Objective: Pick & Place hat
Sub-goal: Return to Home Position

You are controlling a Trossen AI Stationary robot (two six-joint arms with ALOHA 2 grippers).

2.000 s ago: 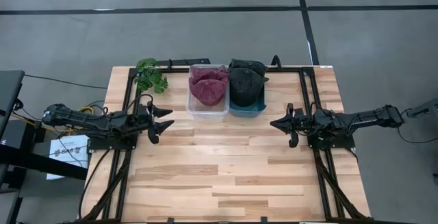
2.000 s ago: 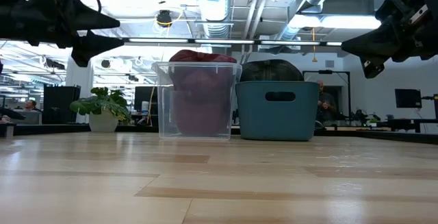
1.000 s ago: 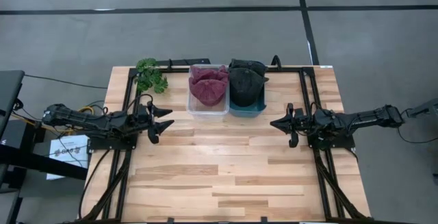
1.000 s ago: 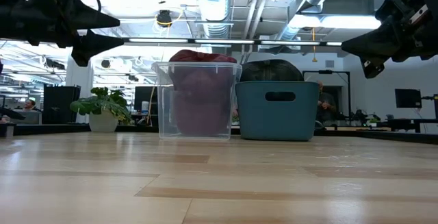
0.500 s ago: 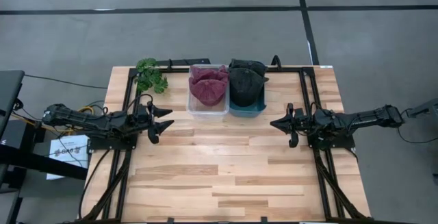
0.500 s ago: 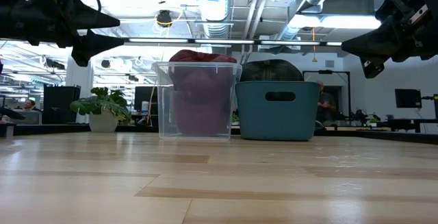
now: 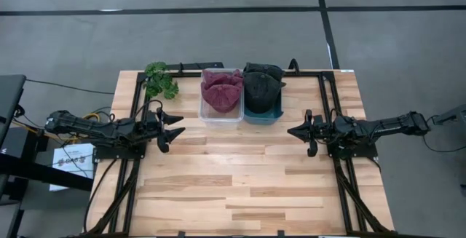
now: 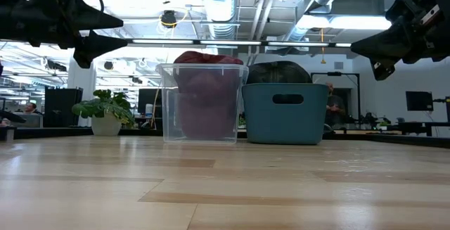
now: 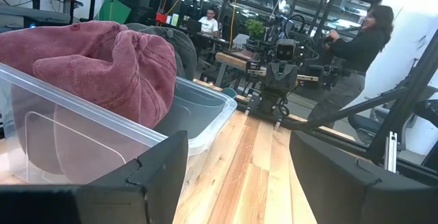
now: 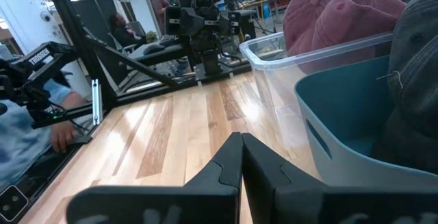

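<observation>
High view, nearest first: the wooden surface (image 7: 240, 194) shows only bare planks along its front. Farther in, the left tool (image 7: 180, 124) hovers at the surface's left edge, its fingers spread wide with nothing between them. The right tool (image 7: 291, 131) hovers at the right edge, its fingers pressed together to a point and holding nothing. The two point inward at each other, well apart.

Beyond them, at the far edge and between the arms, two bins stand touching side by side. The transparent bin (image 7: 220, 119) holds the red caps (image 7: 221, 92) and is nearer the left tool. The blue bin (image 7: 262, 120) holds the black cap (image 7: 261, 86) and is nearer the right tool. Each bin lies ahead and inward of its tool, clear of the fingers. A plant (image 7: 160, 80) sits at the far left corner.

With no cap outside a bin, the remaining move likely needs no reach toward them.
</observation>
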